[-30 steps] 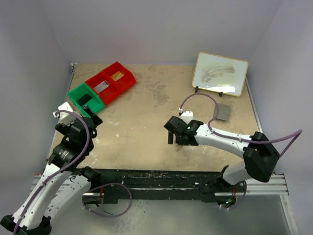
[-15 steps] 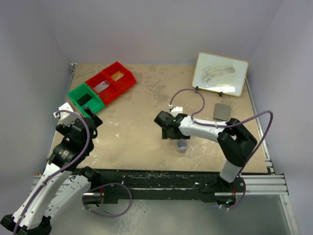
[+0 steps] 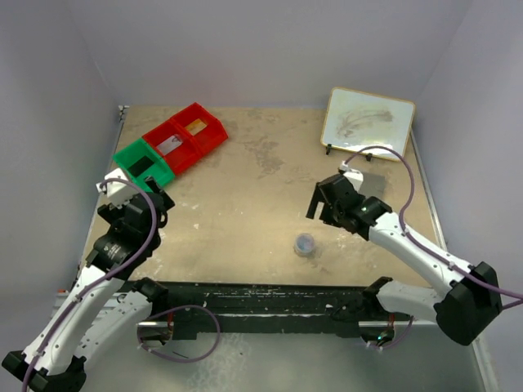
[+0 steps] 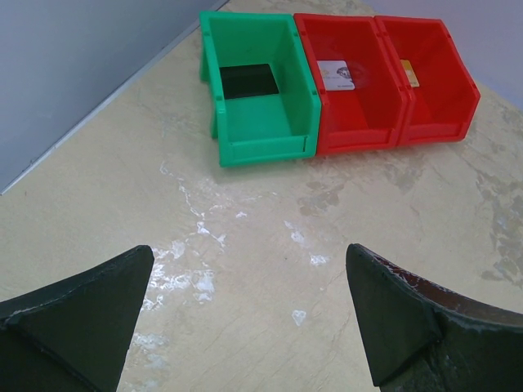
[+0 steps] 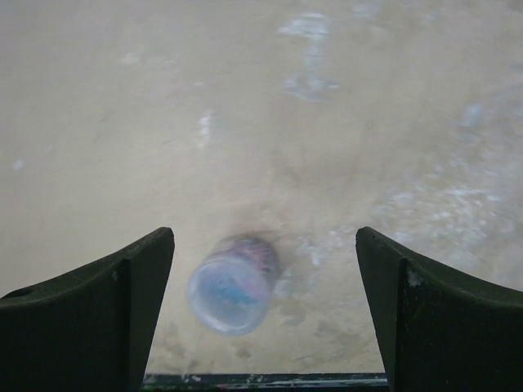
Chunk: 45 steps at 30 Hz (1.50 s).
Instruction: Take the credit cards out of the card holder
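The card holder [image 3: 377, 183], a flat grey case, lies shut below the whiteboard and is partly hidden behind my right arm. Three credit cards lie in the bins: a gold one [image 3: 196, 126] [image 4: 409, 72] in the far red bin, a pale one [image 3: 169, 144] [image 4: 337, 73] in the middle red bin, and a dark one [image 3: 140, 166] [image 4: 249, 80] in the green bin. My right gripper [image 3: 319, 206] [image 5: 263, 237] hangs open and empty just left of the holder. My left gripper [image 3: 155, 200] [image 4: 249, 249] is open and empty, just in front of the green bin.
A small round translucent cup [image 3: 304, 243] [image 5: 233, 283] sits near the table's front edge, in front and to the left of my right gripper. The framed whiteboard [image 3: 368, 122] leans at the back right. The red and green bins [image 3: 214, 140] stand in a row at the back left.
My right arm has swung from the table's middle to the right, leaving the cup uncovered on the table. The left arm has barely shifted.
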Each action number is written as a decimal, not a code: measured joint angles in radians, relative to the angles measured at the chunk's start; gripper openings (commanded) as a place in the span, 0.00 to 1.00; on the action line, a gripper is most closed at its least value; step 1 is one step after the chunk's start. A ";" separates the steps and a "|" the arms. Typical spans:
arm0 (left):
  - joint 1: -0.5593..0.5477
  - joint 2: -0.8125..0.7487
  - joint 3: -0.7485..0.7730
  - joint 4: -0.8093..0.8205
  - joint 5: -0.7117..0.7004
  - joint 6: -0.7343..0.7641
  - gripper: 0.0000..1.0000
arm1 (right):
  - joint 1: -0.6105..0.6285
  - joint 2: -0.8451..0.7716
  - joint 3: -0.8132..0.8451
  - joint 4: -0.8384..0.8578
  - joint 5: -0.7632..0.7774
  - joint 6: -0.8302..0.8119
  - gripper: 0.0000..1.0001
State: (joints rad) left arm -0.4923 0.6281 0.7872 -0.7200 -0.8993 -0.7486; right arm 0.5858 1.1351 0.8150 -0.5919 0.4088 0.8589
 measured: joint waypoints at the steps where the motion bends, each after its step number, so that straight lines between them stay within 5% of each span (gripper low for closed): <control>1: 0.000 0.005 0.000 0.000 0.002 0.000 1.00 | 0.020 -0.002 0.020 0.022 -0.026 -0.024 0.94; 7: 0.000 0.013 0.000 -0.001 0.002 0.000 1.00 | 0.247 0.152 0.133 0.032 -0.058 -0.041 1.00; 12: 0.000 0.000 0.000 -0.002 0.002 0.000 1.00 | 0.285 0.369 0.135 -0.135 0.006 0.080 1.00; 13: 0.000 -0.002 0.000 -0.001 0.002 0.000 1.00 | 0.284 0.383 0.124 -0.164 0.012 0.110 0.90; 16: 0.000 -0.004 0.000 -0.001 0.001 0.000 1.00 | 0.282 0.352 0.090 -0.259 0.036 0.201 1.00; 22: 0.000 0.000 0.000 -0.001 0.002 0.000 1.00 | 0.183 0.131 0.064 -0.366 0.089 0.336 0.96; 29: 0.000 0.004 0.000 -0.001 0.002 0.000 1.00 | 0.167 -0.071 0.045 -0.009 -0.093 0.117 0.87; 35: 0.000 -0.005 0.000 -0.001 0.002 0.000 1.00 | 0.261 0.051 0.024 0.298 -0.274 0.069 0.91; 40: 0.000 0.000 0.000 -0.001 0.004 -0.003 0.99 | 0.260 0.246 -0.002 0.285 -0.258 0.127 0.94; 45: 0.000 0.059 0.000 0.036 0.071 -0.022 0.99 | 0.202 0.218 -0.109 0.231 -0.232 0.198 0.98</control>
State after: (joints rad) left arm -0.4923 0.6868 0.7872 -0.6842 -0.8280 -0.7704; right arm 0.7876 1.3529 0.7059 -0.3607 0.1764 1.0569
